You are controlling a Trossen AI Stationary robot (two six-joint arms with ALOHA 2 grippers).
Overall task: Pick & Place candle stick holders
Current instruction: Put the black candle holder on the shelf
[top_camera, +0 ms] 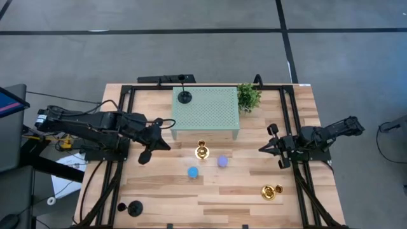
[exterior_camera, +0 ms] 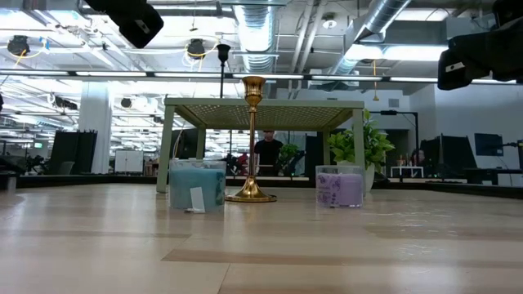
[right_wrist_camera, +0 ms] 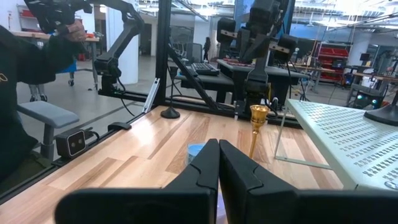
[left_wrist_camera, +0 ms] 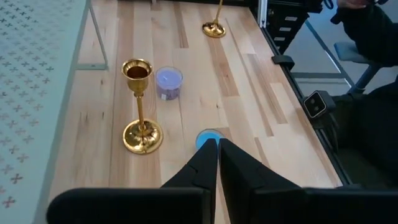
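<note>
Gold holder (top_camera: pixel 202 151) just off shelf (top_camera: pixel 205 109) edge

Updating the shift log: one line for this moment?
left hand: shut, empty, beside green shelf | right hand: shut, waiting | black holder: on shelf | gold holder: upright on table

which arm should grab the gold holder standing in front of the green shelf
Probably the left. The left gripper, shut and empty, hangs close beside the upright gold holder; the right gripper, also shut, waits farther off.

Grey floor (top_camera: pixel 191 51), perhaps concrete; exposed ducts (exterior_camera: pixel 261 24).
</note>
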